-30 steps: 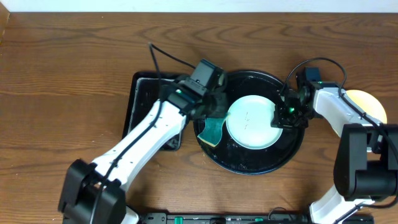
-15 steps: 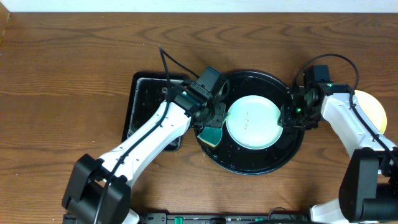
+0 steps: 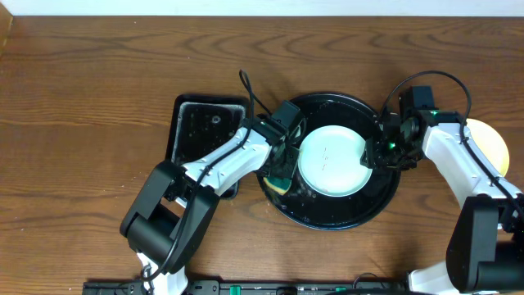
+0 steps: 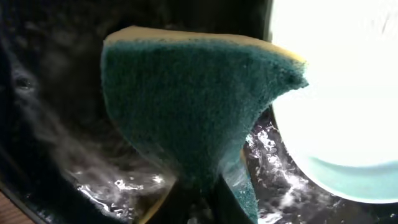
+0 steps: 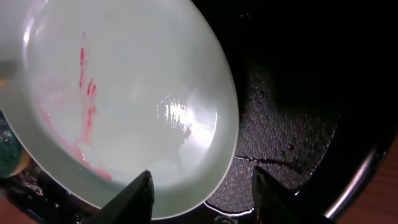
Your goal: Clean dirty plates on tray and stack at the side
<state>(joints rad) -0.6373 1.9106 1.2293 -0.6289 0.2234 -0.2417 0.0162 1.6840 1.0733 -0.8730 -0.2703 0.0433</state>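
As my left pincer (image 3: 281, 170) clenches the sponge (image 4: 199, 106), the smeared plate (image 3: 331, 160) lies just beside it to the right.

sponge (image 4: 199, 106): green over yellow | rectangular black tray (image 3: 201, 123) | brown wooden table (image 3: 98, 82)

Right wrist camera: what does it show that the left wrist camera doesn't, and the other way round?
Only the right wrist view shows red smears on the plate and the open right gripper at its rim. Only the left wrist view shows the green sponge up close. Both show the pale plate in the wet black tray.
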